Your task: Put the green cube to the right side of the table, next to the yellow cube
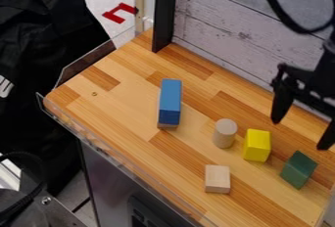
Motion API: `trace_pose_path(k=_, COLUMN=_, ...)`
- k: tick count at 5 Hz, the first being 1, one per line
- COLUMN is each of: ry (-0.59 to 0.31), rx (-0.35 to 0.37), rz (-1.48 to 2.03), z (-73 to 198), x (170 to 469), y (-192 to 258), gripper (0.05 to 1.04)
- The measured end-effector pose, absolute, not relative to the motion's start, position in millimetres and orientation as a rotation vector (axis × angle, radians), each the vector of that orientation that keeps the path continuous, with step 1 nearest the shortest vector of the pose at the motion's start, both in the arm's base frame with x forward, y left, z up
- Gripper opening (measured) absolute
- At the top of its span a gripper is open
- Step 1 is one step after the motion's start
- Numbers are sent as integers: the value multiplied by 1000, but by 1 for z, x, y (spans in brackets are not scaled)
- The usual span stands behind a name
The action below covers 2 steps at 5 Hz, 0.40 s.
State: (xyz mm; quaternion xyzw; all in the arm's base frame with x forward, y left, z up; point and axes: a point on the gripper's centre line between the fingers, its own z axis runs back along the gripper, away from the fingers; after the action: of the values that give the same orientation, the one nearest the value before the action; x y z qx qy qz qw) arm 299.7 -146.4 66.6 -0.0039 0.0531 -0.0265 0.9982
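Note:
My gripper [302, 125] hangs at the right edge of the camera view, its two fingers spread wide with nothing between them. It is above the table's back right part. The green cube [298, 170] stands on the wooden table [124, 106] at the lower right, turned at an angle. Just left of it is the yellow cube [256, 145], with a small gap between the two. Both cubes are below and to the left of the gripper's right finger in the view.
A pale cylinder [224, 133] stands left of the yellow cube. Nearer the front edge lies a plain wooden block [217, 179]. A long blue block [170, 102] sits mid-table. A whitewashed plank wall [226, 30] and a black post [164, 13] bound the back.

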Motion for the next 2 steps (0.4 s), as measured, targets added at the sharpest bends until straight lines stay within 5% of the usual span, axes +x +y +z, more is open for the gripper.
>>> trace_pose_path(k=2, ry=167, rx=-9, rz=44, z=58, x=293, y=-109, gripper=996)
